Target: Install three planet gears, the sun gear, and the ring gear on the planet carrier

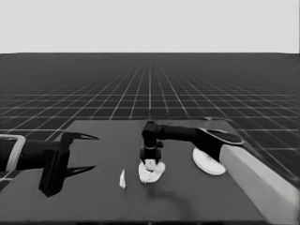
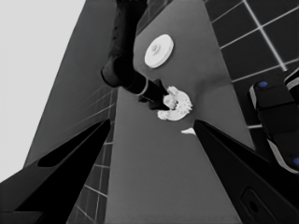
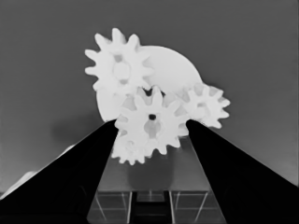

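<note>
The smaller round part (image 1: 151,173), taken here as the landmark, is seen near the middle of the table (image 1: 84,197); gears (image 3: 117,70) are carried on its face, three around its rim and one (image 3: 150,125) over its centre, though the fourth below is partly hidden; the right gripper (image 1: 150,160) is held straight above it, and its fingers (image 3: 79,172) are closed on the centre gear; the larger round part (image 1: 208,162) is laid well to the right of the smaller one, partly under the right arm; a thin white piece (image 1: 122,179) is placed just left of the smaller part; further left the left gripper (image 1: 82,152) is parked, its fingers spread apart around nothing; open table is left in front of the smaller part, towards the near edge.
</note>
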Tool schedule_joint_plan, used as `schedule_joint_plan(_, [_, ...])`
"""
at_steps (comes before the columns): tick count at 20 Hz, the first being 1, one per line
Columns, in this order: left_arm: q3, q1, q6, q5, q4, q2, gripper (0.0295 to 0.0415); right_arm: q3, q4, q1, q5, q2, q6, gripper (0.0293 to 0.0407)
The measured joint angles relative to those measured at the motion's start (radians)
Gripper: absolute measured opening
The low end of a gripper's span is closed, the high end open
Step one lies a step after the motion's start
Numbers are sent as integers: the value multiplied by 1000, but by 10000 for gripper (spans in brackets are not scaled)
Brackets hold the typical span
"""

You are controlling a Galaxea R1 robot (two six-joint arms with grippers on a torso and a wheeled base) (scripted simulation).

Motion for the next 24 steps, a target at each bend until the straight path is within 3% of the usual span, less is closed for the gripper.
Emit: schedule_joint_plan(24, [0,0,0,0,0,0,385,-5,-4,-19,2,-1,192,309])
